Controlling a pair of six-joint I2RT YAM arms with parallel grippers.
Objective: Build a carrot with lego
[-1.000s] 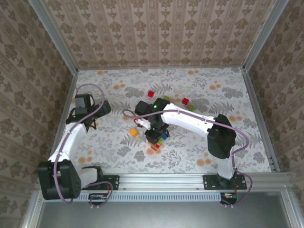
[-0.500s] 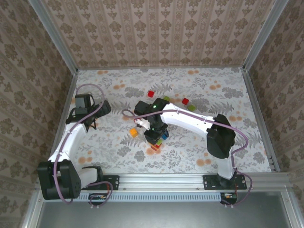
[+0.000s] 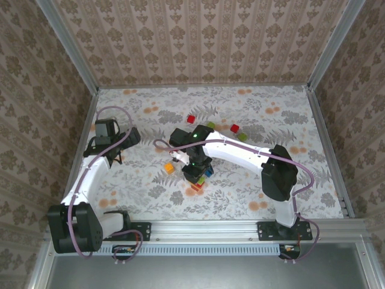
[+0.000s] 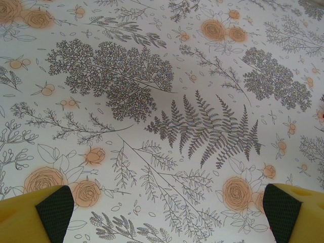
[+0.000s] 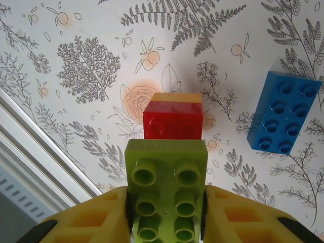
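Note:
My right gripper (image 5: 166, 205) is shut on a lime-green oblong lego brick (image 5: 167, 167), studs facing the camera. Just beyond the brick's front end a red brick (image 5: 172, 119) sits stacked on an orange one (image 5: 177, 97) on the table. From above, the right gripper (image 3: 194, 171) hangs over that red and orange stack (image 3: 197, 187). A blue oblong brick (image 5: 282, 111) lies to its right. My left gripper (image 4: 167, 212) is open over bare floral tabletop, its pads (image 4: 53, 208) far apart; it stands at the left (image 3: 114, 158).
Loose bricks lie about: an orange one (image 3: 169, 168), red ones (image 3: 190, 119) (image 3: 234, 128), green ones (image 3: 211, 125) (image 3: 242, 137). The metal rail (image 5: 30, 142) of the table's near edge runs close to the stack. Patterned walls enclose the table.
The right gripper has crept very slightly to the left with the green brick. The left arm has not moved.

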